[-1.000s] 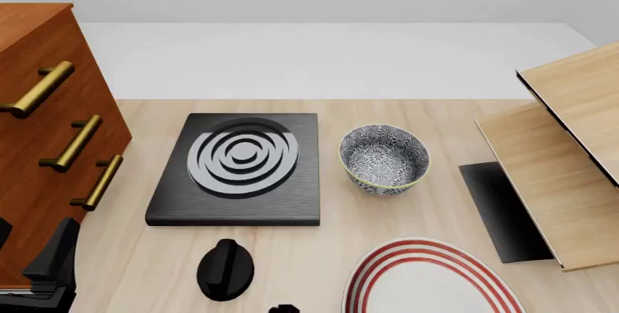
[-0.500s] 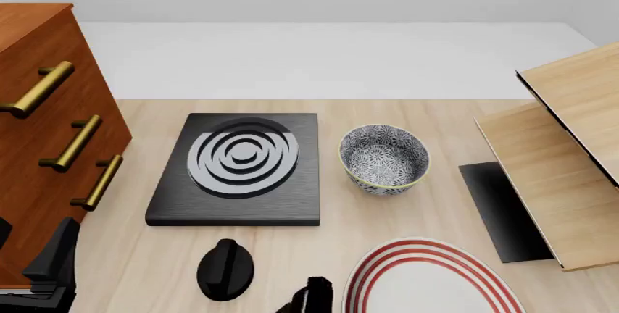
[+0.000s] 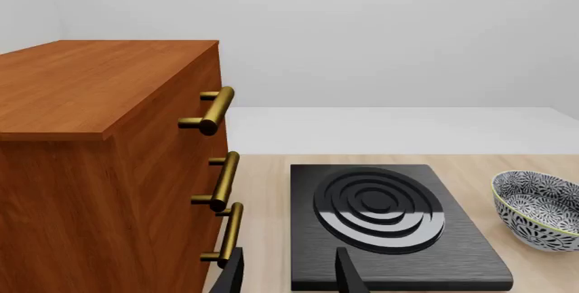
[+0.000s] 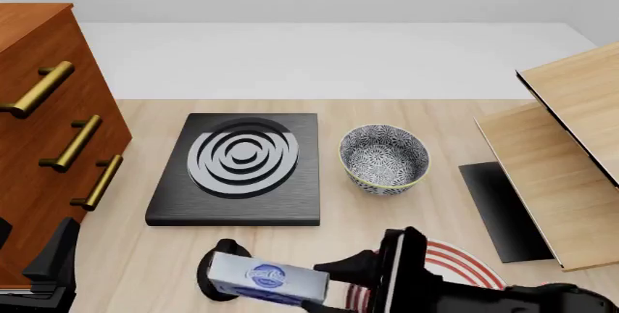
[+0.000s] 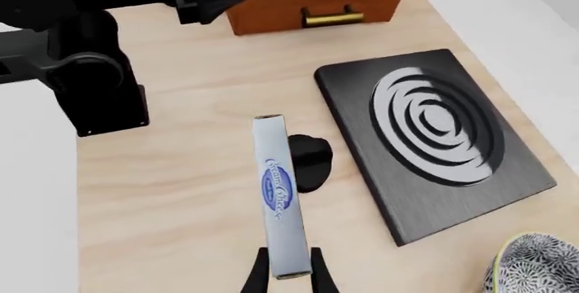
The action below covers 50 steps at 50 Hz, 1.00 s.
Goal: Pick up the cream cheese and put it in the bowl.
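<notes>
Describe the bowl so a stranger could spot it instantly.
Find the black stove plate with grey rings at the table's middle. The bowl stands just right of it: small, deep, blue-grey speckled with a yellow-green rim, unlike the flat red-ringed plate nearer the arms.

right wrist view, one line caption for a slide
Right pincer holds the pale blue-logo cream cheese box above the wooden table.

Right claw clamped, raised; left claw parted, low.
</notes>
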{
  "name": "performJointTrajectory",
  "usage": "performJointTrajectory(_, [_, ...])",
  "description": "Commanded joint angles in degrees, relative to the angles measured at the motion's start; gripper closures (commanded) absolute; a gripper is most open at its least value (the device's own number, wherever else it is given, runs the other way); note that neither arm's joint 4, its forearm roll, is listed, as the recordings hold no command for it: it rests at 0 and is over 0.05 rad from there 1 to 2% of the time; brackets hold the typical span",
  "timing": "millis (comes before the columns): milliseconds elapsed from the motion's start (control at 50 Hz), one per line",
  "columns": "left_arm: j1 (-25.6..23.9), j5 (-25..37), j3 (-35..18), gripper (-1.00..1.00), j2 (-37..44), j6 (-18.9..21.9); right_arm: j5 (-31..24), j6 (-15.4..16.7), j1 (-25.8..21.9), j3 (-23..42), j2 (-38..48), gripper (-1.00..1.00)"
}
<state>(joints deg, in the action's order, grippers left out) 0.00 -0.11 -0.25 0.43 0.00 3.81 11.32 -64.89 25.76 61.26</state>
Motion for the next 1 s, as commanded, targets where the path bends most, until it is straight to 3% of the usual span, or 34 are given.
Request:
performJointTrajectory(20, [0.0,0.0,0.0,-1.0,0.0,0.0,-8.5,0.0,7.6,0.0,-10.4,1.0])
performJointTrajectory(160, [0.0,0.0,0.0,-1.0,0.0,0.0,-12.9,0.2,11.1,1.4,-14.1,1.0])
performJointTrajectory(180, [0.0,0.0,0.0,-1.0,0.0,0.0,-14.7,-1.6,12.7,2.5,-16.0,1.0])
performJointTrajectory(360, [0.0,0.0,0.0,-1.0,0.0,0.0,-19.7,-1.7,19.1,5.1,-15.6,1.0])
performJointTrajectory(560, [0.0,0.0,0.0,-1.0,0.0,0.0,-23.2,0.5,23.1,8.1,-15.4,1.0])
performJointTrajectory(1000, [0.0,0.0,0.0,-1.0,0.0,0.0,-30.5,1.8,28.9,15.2,-11.5,1.0])
